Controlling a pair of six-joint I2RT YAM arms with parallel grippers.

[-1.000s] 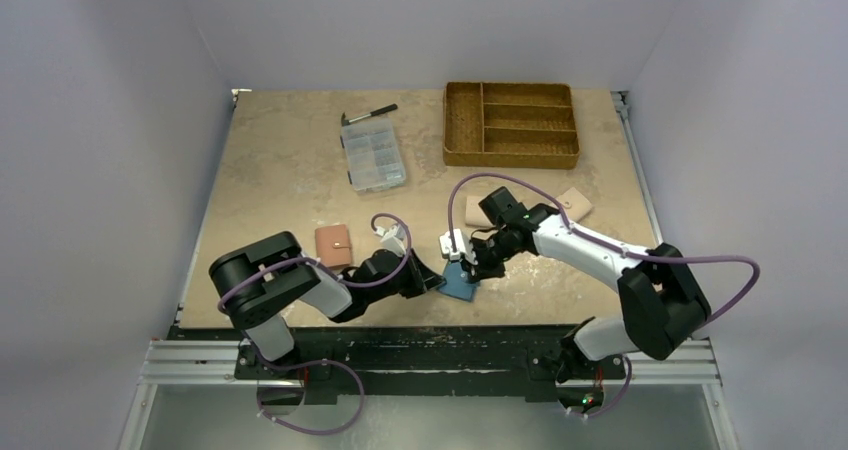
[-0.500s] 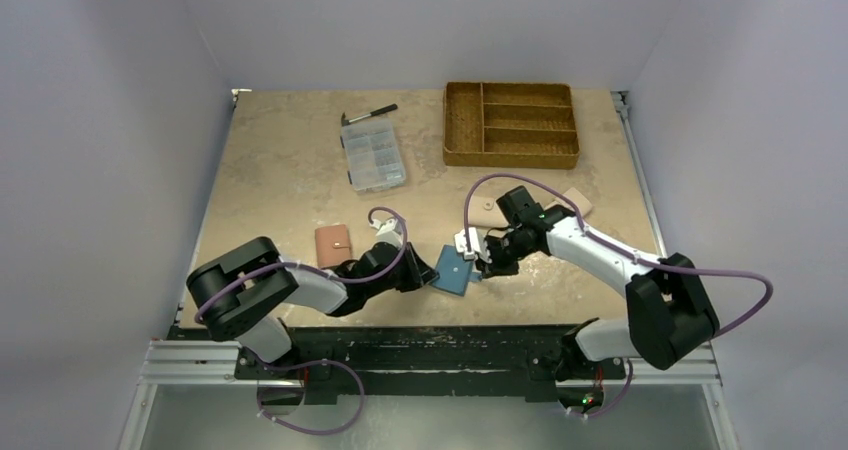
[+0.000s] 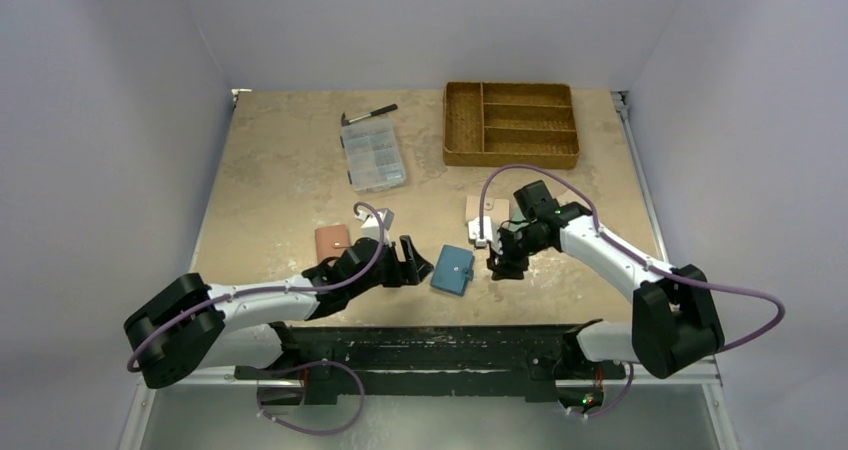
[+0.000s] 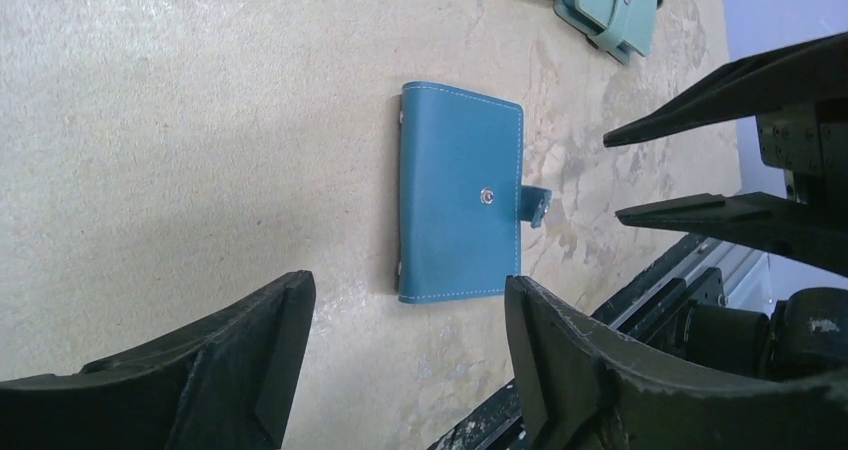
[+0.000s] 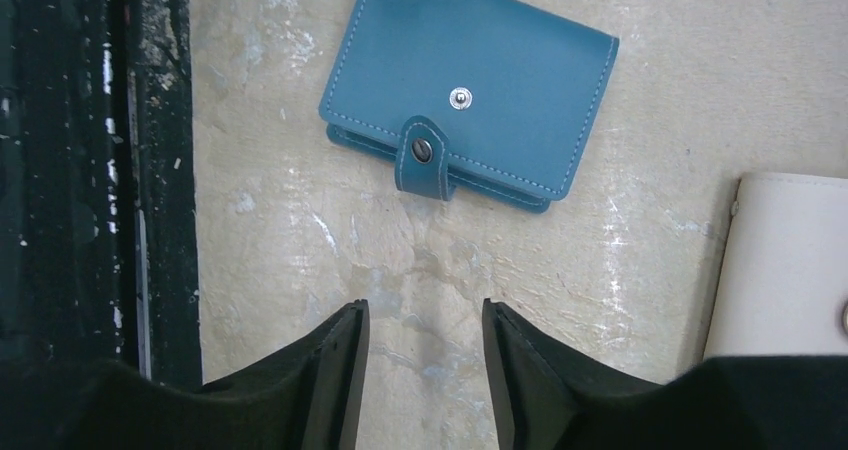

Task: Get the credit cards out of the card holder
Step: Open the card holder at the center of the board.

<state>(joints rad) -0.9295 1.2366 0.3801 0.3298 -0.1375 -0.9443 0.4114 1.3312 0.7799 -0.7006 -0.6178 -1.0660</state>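
Pale grey walls close in a tan, scuffed table [image 3: 280, 170]. From overhead, the card holder [image 3: 453, 270] lies flat near the front edge, between the two arms and touched by neither. It is a small blue wallet, folded shut. The left fingers [image 3: 412, 260] sit just beside it on one side, and the right fingers [image 3: 500, 267] are near it on the other. Further back lie a pink wallet [image 3: 333, 241], a clear compartment box [image 3: 374, 155], a black-handled hammer [image 3: 370, 114] and a wicker tray [image 3: 512, 123].

From the left wrist, the left fingers stand spread wide with nothing between them, the card holder on the table beyond. White stitching runs along its edges, a metal stud sits on its face, and the tab pokes out loose. This view alone shows the right fingers from the side, parted, and a pale green wallet [image 4: 610, 10].

From the right wrist, the right fingers are parted and empty over bare table. The tab curls round the edge, its snap short of the stud. A cream wallet [image 5: 780, 270] shows at the right.
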